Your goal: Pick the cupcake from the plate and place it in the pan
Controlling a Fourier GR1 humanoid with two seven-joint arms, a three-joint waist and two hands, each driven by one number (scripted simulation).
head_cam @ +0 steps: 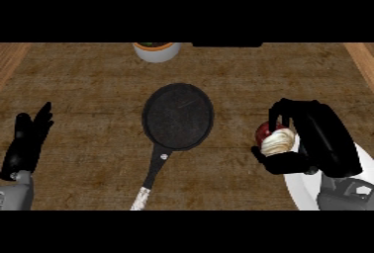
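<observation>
A round black pan (pixel 178 116) lies well left of the right hand (pixel 321 143), whose curled fingers (pixel 276 112) and thumb enclose the white-frosted cupcake (pixel 275 141), seemingly above the white plate (pixel 301 190). The left hand (pixel 27 141) rests, fingers straight.

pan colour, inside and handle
Pan: black, faintly speckled inside; handle black, turning mottled white at its end. Head view.

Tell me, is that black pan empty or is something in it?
Empty: the pan shows only its dark bottom. The cupcake is off to its right, in the right hand.
</observation>
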